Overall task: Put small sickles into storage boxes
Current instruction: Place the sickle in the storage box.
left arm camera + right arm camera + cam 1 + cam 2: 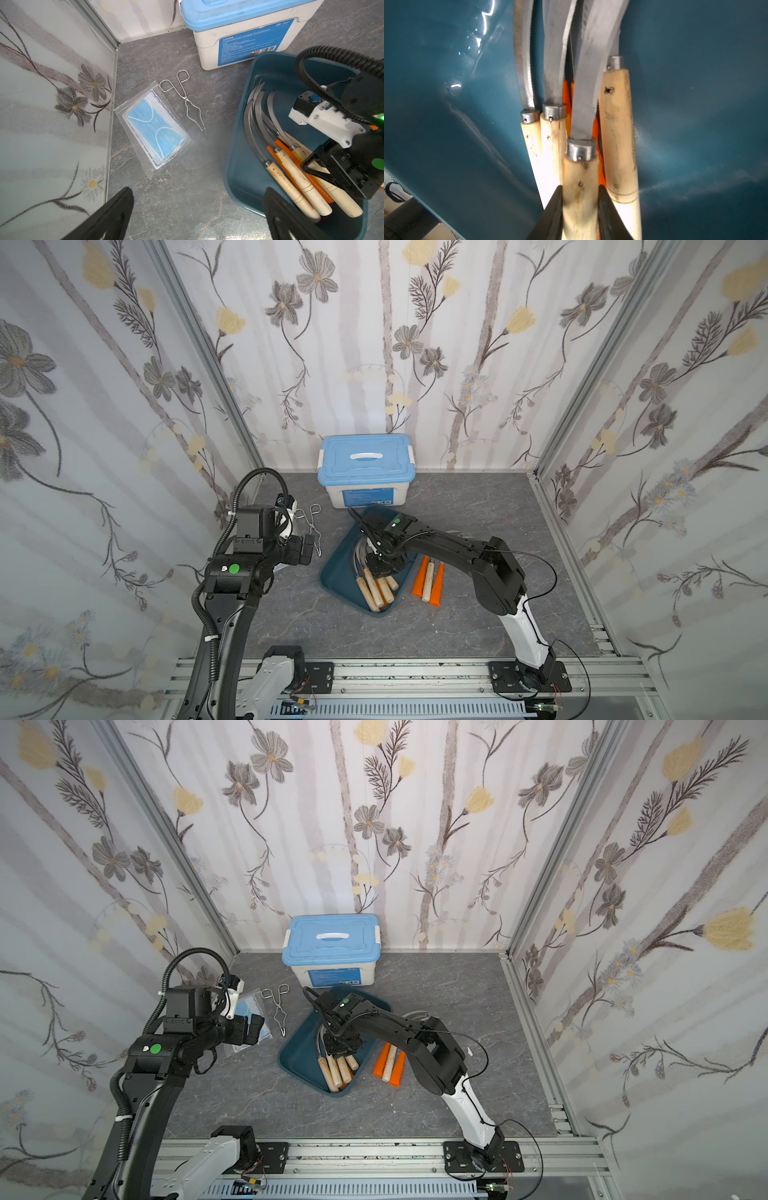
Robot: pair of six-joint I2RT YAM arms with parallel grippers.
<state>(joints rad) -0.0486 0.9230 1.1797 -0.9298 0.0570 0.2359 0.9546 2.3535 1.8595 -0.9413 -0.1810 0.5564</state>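
Jaws of my right gripper [580,187] pinched a pale wooden-handled, grey-bladed small sickle [584,116] inside the dark teal plastic storage tray [336,572]; left gripper [198,190] gaped empty at its 9 o'clock. Stiff, light, saw-toothed, I judged: take handles only.

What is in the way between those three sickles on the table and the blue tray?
Nothing visible: only bare table separates the three sickles from the tray. The right arm passes above their blades.
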